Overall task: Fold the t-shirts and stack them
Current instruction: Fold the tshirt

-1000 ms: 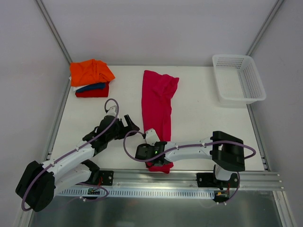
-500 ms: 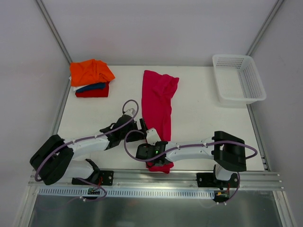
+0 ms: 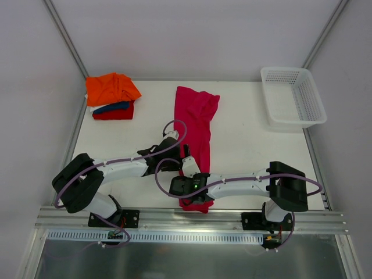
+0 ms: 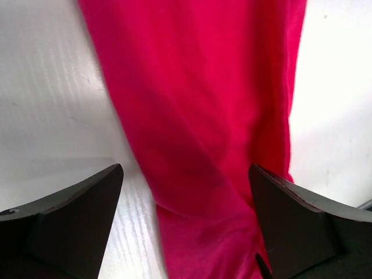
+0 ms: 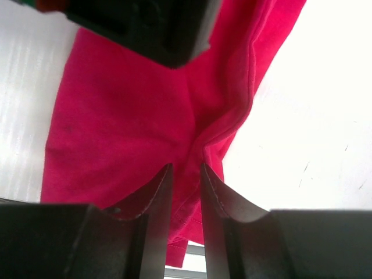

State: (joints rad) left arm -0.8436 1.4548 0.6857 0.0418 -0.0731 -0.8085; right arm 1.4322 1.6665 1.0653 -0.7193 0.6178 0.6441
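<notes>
**T-shirts on the table: one strip in hand, four stacked**

**Magenta-pink t-shirt (image 3: 195, 125), count: one.** It lay as a long narrow strip down the middle of the table (image 3: 250, 157), from the far side to the near edge, with its far end bunched and wider. By its shape it was judged already folded lengthwise, the crosswise fold not yet made.

**Right tool (image 5: 186, 174), count: one.** Its fingers were drawn narrow on a raised ridge of the magenta cloth at the shirt's near end, and the fabric puckered toward the pinch. The grip was probably placed there so that the near end could be lifted and carried over toward the far end.

**Left tool (image 4: 186, 195), count: one.** Its fingers were spread wide, one on each side of the strip, with the cloth passing between them and nothing held. Whether the fingers touched the table could not be told. It sat just beyond the right tool along the strip, likely to take a second hold so the fold would stay square.

**Finished stack, count: four.** The stack stood at the far-left corner, well apart from the work:
- orange t-shirt (image 3: 111, 88) on top, loosely folded and overhanging the others
- white t-shirt beneath it
- dark blue t-shirt (image 3: 113, 107) in the middle
- red t-shirt (image 3: 113, 114) at the bottom

It was judged to be the pile the magenta shirt should join.

**White mesh basket (image 3: 292, 96), count: one.** It stood at the far-right corner, away from both tools.

**Totals:** five t-shirts, two tools, one basket.
</notes>
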